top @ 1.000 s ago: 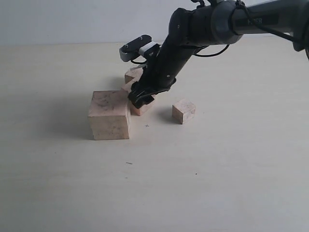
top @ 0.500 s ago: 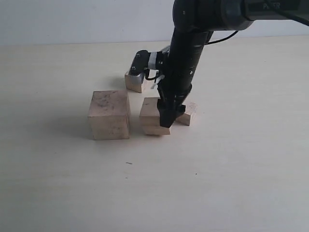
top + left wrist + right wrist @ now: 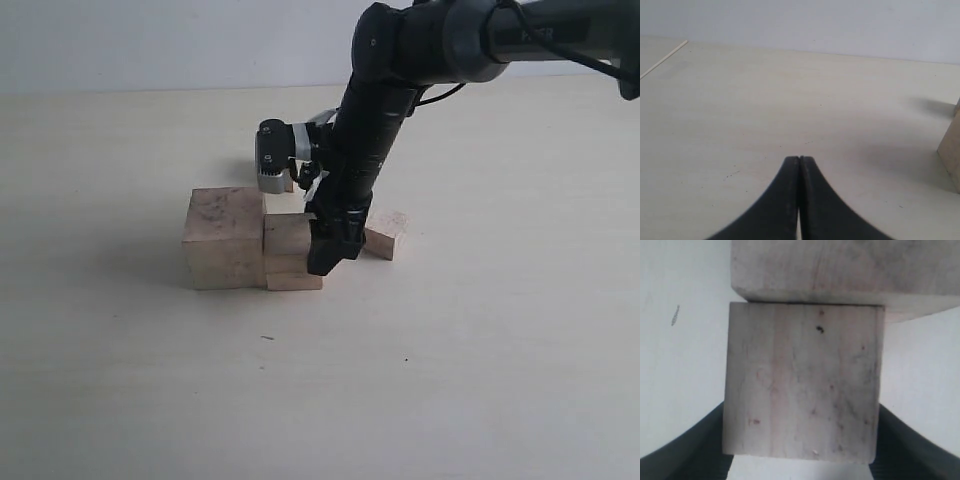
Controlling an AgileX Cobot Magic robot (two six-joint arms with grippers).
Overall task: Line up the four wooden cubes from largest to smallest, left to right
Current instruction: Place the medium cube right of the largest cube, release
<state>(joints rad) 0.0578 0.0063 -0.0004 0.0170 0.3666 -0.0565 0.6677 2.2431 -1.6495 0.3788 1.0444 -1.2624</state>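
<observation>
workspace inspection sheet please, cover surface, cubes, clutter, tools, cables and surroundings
surface: pale table, a few tiny dark specks
job's things: largest cube on the left; second cube pressed against its right side; small cube further right, apart; fourth cube partly seen at the back, behind the right arm's wrist camera
clutter: nothing seen
tools: right tool closed on the second cube; left tool shut, empty, over bare table
cables: black cable looping off the right arm, clear of the cubes
surroundings: plain pale wall behind the table
</observation>
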